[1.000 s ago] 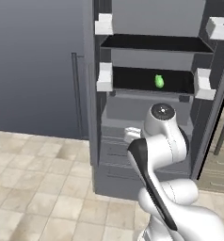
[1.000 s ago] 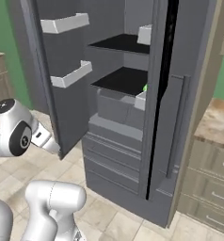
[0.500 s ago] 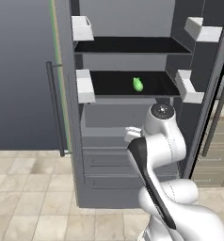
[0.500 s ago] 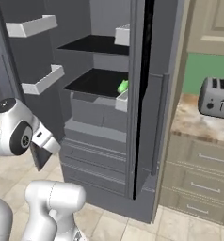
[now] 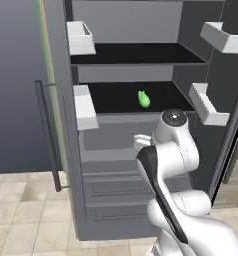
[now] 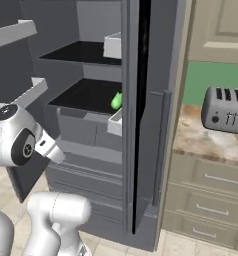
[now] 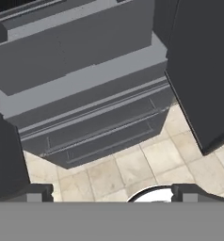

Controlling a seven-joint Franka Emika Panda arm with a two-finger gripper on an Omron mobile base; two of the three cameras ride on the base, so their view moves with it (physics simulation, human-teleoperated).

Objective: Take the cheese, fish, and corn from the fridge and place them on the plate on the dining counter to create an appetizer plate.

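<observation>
The grey fridge (image 5: 131,165) stands open in front of me, with black shelves above grey drawers (image 7: 90,122). On its lower shelf lies the corn (image 5: 144,99), a small green cob, also seen past the door edge in the right base view (image 6: 116,101). My gripper (image 7: 115,194) hangs low before the drawers, open, its fingertips (image 7: 38,193) wide apart with nothing between them. It is well below the corn's shelf. The cheese, the fish, the plate and the dining counter are out of view.
The left door carries a long dark bar handle (image 5: 48,135) and white bins (image 5: 83,107); the right door (image 6: 141,125) stands edge-on with bins (image 5: 208,102). A toaster (image 6: 226,110) sits on a side counter (image 6: 206,142) over cabinet drawers. Beige tiled floor (image 7: 147,164) lies below.
The base has driven nearer the fridge and sideways, so the whole scene has shifted and grown. The corn stays on its shelf. The gripper remains open.
</observation>
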